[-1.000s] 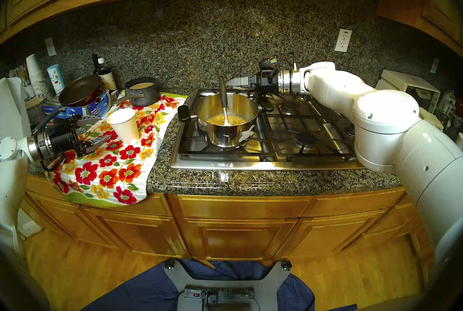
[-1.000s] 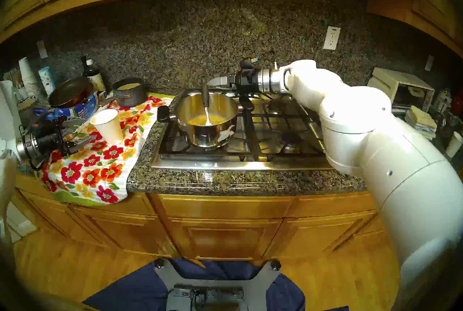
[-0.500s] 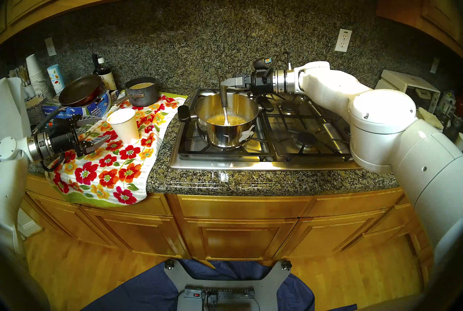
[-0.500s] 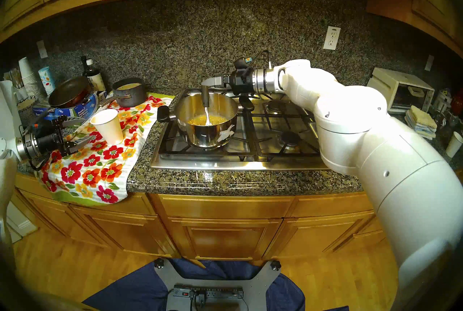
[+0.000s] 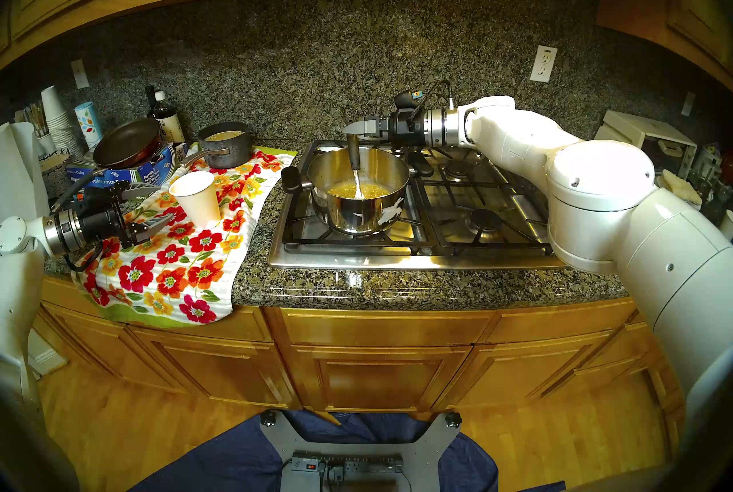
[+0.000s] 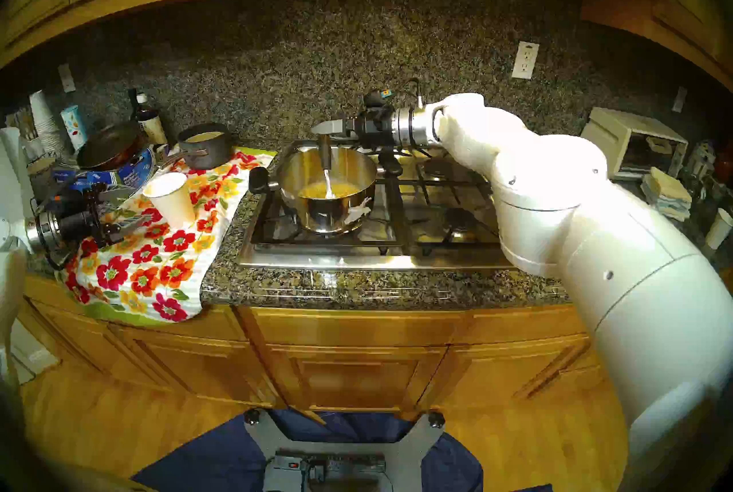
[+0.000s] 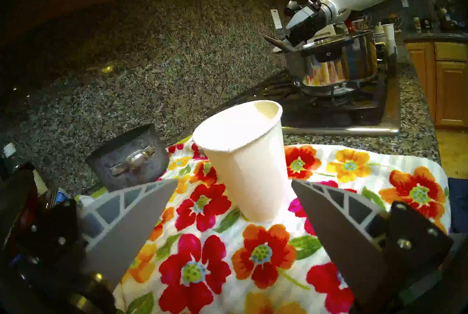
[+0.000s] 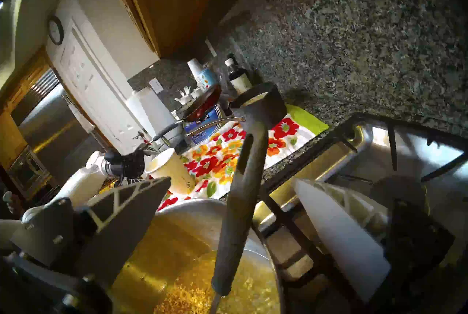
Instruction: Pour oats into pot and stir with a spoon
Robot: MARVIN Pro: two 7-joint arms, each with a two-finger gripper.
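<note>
The steel pot (image 5: 359, 217) with a torn white sticker stands on the front left burner, stubby black handle to the left. The tan oats (image 5: 345, 190) lie in its bottom, also seen in the right wrist view (image 8: 187, 298). The spoon (image 5: 354, 158) stands in the oats, its black handle (image 8: 240, 204) rising past the far rim. My right gripper (image 5: 349, 130) is open, and its fingers (image 8: 141, 204) flank the top of the handle without touching it. My left gripper (image 5: 165, 202) is open and empty just left of a white paper cup (image 5: 196, 199).
The cup stands on a floral towel (image 5: 178, 261) draped over the counter edge. A small dark grey saucepan (image 5: 226, 148), a frying pan (image 5: 127, 142) on a blue box, bottles and stacked cups crowd the back left. A toaster oven (image 5: 650, 138) stands at the right.
My right gripper has moved left, from beside the spoon handle to around its top, still open. The left arm, cup, pot and spoon have not moved.
</note>
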